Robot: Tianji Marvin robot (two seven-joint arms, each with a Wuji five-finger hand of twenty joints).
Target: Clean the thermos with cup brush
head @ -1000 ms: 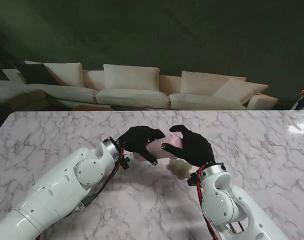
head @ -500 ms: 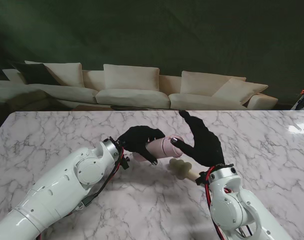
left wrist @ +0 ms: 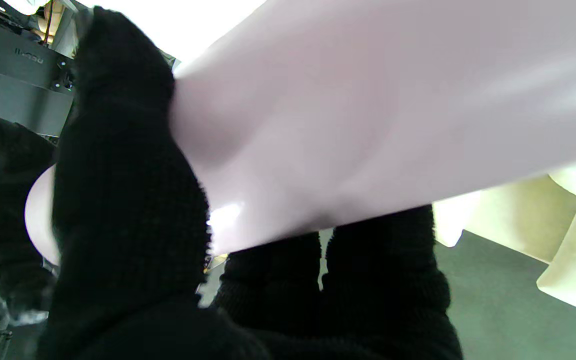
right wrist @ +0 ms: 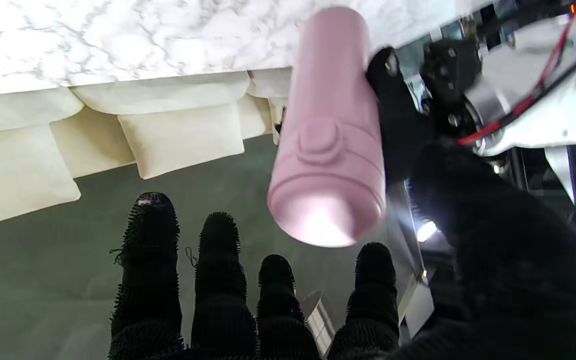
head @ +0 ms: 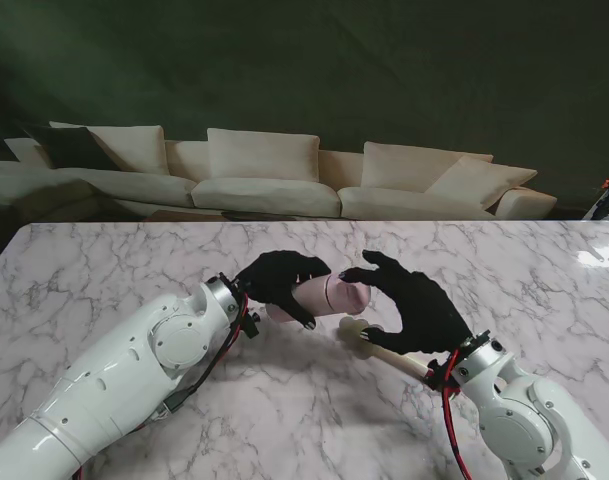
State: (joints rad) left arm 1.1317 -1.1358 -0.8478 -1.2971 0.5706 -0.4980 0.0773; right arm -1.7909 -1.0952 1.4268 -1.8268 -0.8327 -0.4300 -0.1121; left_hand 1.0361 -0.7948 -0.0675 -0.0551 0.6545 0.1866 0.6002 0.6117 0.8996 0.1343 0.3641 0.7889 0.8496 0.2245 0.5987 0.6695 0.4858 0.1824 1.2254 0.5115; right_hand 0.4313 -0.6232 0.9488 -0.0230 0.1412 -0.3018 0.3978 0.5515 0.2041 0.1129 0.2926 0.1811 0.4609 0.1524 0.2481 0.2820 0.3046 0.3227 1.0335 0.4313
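Two hands at thermos [head: 329, 296]: left hand [head: 279, 283] clamps body, long axis 9-to-3. Right hand [head: 409, 305] spread, empty, at mouth end; cup brush [head: 369, 336] at 5 o'clock, nearest right hand.

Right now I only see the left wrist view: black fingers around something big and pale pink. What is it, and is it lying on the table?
Observer: It is the thermos. The left hand holds it sideways, and it looks lifted off the marble table.
Operator: Where is the other hand?
Observer: The right hand hovers at the thermos's free end, fingers spread, holding nothing.
Operator: And the brush?
Observer: The cup brush lies nearer to me than the thermos, with its handle running under the right hand.
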